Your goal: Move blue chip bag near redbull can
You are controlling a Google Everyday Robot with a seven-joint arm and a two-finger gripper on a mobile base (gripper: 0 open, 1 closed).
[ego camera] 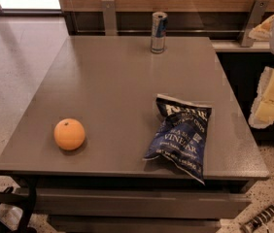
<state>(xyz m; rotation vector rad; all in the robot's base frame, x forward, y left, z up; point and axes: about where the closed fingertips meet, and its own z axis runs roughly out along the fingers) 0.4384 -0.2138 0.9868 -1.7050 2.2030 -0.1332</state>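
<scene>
One bag, one can and one orange on one table, with the gripper off to the side.

We count a single dark blue bag lying at the table's front right, a lower corner poking past the front edge; its white lettering reads "VINEGAR", and we cannot read the smaller lines. The one can stands upright at the far edge, well apart from the bag, silver and blue with a red mark. The orange sits front left. The gripper hangs beyond the table's right edge; it is parted wide.
</scene>
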